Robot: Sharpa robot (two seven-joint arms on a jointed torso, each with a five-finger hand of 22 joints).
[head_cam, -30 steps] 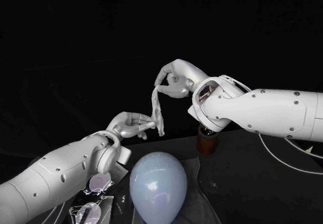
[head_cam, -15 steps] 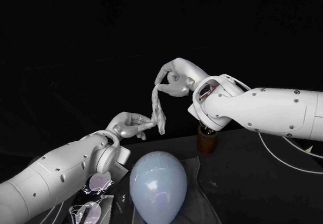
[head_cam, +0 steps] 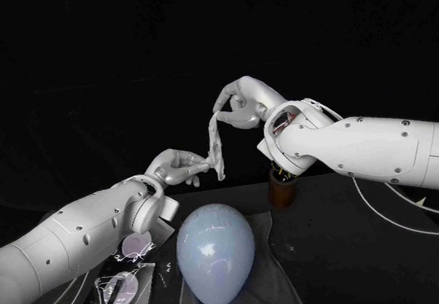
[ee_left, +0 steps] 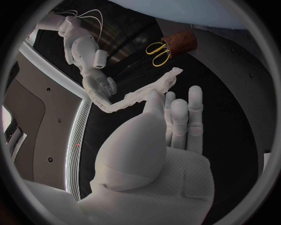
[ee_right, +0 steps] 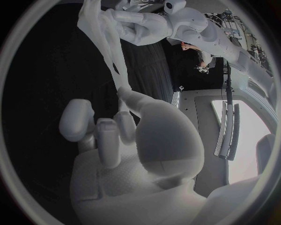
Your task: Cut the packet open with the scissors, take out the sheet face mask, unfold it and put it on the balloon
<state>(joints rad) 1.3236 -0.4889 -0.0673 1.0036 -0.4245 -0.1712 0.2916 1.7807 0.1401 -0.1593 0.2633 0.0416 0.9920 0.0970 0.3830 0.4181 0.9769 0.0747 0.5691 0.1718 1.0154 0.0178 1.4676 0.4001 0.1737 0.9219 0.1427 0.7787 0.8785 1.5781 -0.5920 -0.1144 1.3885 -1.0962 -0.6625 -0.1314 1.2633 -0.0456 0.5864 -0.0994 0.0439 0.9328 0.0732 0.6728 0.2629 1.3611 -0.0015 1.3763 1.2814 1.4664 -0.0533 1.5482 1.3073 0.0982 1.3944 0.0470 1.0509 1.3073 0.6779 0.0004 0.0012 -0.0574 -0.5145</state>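
The white sheet mask (head_cam: pixel 214 141) hangs as a twisted, folded strip in the air between my two hands. My right hand (head_cam: pixel 238 104) pinches its upper end; my left hand (head_cam: pixel 178 166) pinches its lower end, lower and to the left. The mask (ee_left: pixel 143 94) runs from my left hand's thumb (ee_left: pixel 153 101) to the right hand (ee_left: pixel 99 89). In the right wrist view the mask (ee_right: pixel 108 42) stretches from my right hand (ee_right: pixel 120 126) to the left hand (ee_right: pixel 131 21). The pale blue balloon (head_cam: pixel 215 251) lies on the table below. The opened packet (head_cam: pixel 124 294) lies at the front left.
A brown cup (head_cam: pixel 282 189) stands on the black table behind the balloon, under my right forearm; it holds the yellow-handled scissors (ee_left: pixel 157 50). A grey cloth (head_cam: pixel 277 292) lies under the balloon.
Both hands have shifted slightly with the mask still stretched between them; the right hand is at about the same height and the left hand has turned a little.
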